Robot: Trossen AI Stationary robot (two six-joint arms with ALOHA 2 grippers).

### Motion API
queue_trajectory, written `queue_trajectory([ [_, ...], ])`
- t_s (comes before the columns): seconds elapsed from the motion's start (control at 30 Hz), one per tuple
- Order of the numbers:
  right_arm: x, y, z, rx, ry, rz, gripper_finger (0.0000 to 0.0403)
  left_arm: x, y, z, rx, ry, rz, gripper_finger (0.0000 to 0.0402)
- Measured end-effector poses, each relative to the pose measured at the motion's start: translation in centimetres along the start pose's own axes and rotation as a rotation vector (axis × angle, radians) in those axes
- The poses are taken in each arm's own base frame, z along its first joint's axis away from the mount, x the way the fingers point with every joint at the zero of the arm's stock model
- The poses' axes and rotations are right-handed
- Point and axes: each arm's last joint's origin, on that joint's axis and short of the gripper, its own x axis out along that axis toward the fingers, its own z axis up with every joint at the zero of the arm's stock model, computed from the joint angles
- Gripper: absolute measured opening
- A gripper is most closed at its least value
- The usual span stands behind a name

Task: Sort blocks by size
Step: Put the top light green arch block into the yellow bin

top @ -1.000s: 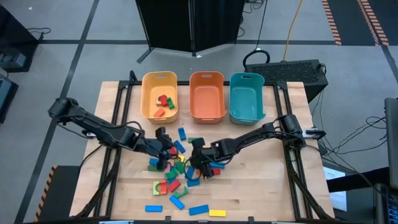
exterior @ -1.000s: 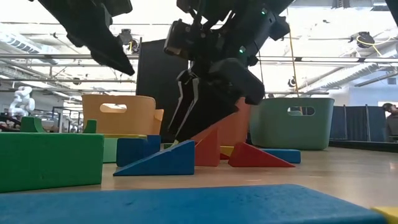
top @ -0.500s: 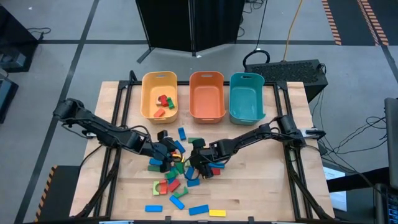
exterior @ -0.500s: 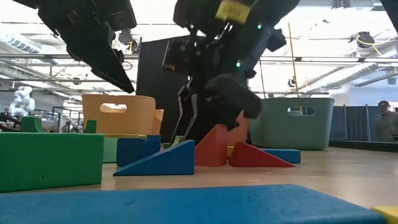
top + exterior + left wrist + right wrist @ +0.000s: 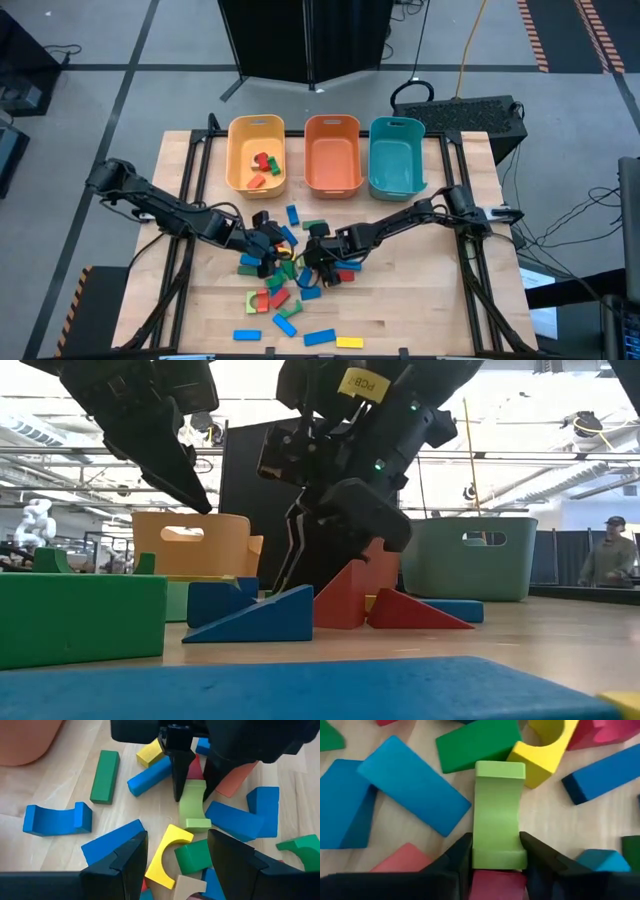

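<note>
Bench: you are working on a pale wooden bench (image 5: 420, 310) in a workshop with a grey floor; in the low view a person (image 5: 605, 565) stands far off behind the bins.
Bins: you have a yellow plastic bin (image 5: 257, 152), an orange plastic bin (image 5: 332, 153) and a teal plastic bin (image 5: 396, 157) in a row at the bench's far edge. The yellow one holds a few small red, green and orange pieces; the teal one's floor shows bare.
Blocks: your small painted wooden blocks (image 5: 285, 285) lie scattered mid-bench, with blue bars nearer the front edge.
Right end effector (image 5: 496, 851): you have it low in the pile, fingers narrowed against both sides of a light-green arch block (image 5: 498, 822) lying flat on the wood.
Left end effector (image 5: 176, 851): you have it just beside the right one, fingers spread and holding nothing, above a yellow arch block (image 5: 167, 855).
</note>
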Motion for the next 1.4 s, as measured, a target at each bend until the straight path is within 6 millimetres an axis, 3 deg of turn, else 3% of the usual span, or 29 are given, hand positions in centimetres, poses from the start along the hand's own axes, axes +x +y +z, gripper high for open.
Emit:
queue_trajectory([
  [0.3, -0.5, -0.1, 0.3, 0.025, -0.019, -0.012, 0.0124, 0.0, -0.1, 0.0, 0.003, 0.004, -0.018, 0.0207],
  [0.67, -3.3, 0.4, 1.8, 0.017, -0.089, -0.079, 0.0123, 0.0, -0.4, 0.8, -0.005, -0.073, -0.056, 0.0211],
  [1.13, -3.8, 0.2, 2.2, 0.025, -0.125, -0.128, 0.0123, -0.2, -0.9, 0.5, 0.21, -0.086, -0.033, 0.0213],
  [1.27, -4.2, 0.1, 2.6, 0.03, -0.158, -0.129, 0.0123, -0.2, -0.9, 0.5, 0.176, -0.092, -0.032, 0.0233],
  [1.4, -4.6, -0.2, 3.1, 0.041, -0.194, -0.136, 0.0123, -0.2, -0.9, 0.6, 0.158, -0.094, -0.028, 0.0281],
])
